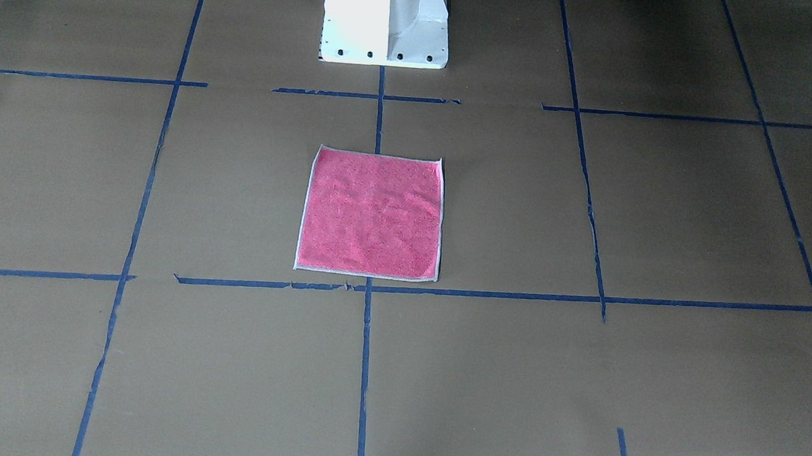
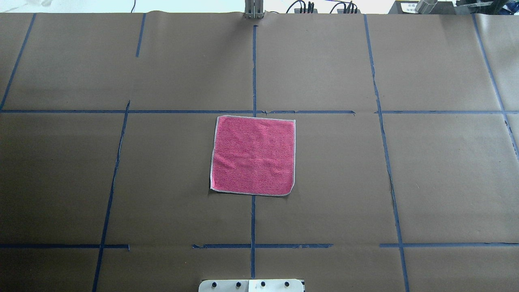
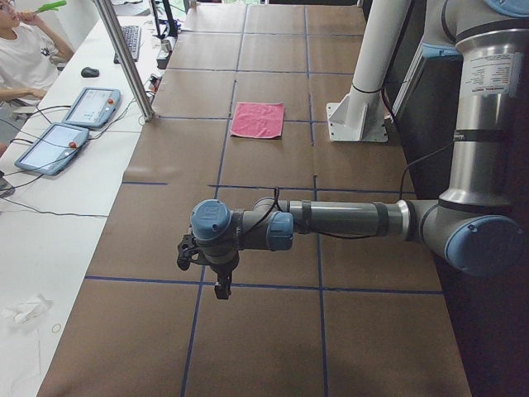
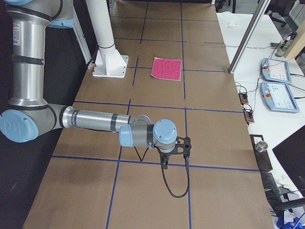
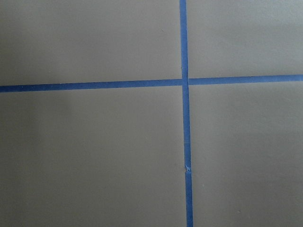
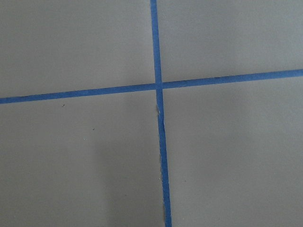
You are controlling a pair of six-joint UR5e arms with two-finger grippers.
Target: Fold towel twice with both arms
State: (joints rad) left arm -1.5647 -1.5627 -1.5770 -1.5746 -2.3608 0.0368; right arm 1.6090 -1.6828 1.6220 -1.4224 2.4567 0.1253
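While the towel (image 2: 253,155) is seen lying flat and unfolded, pink face up with its pale border showing all round, at the centre of the overhead frame, both arms are held well apart from it. The cloth is spread on the brown paper-covered table (image 2: 446,182), across a line of blue tape (image 2: 254,69), near the white pedestal (image 1: 386,16). The left arm (image 3: 347,219) is pictured in the lower half of the left side view, stretched level above the table, its left gripper (image 3: 220,288) pointed down; the right arm (image 4: 90,119) is shown likewise in the right side view, the right gripper (image 4: 165,163) turned downward. Whether either gripper's fingers are spread or closed cannot be told from these angles. Brown paper and crossed tape are recorded by both wrist cameras. An operator (image 3: 21,50) in a white shirt is seated at the upper left of the left side view.
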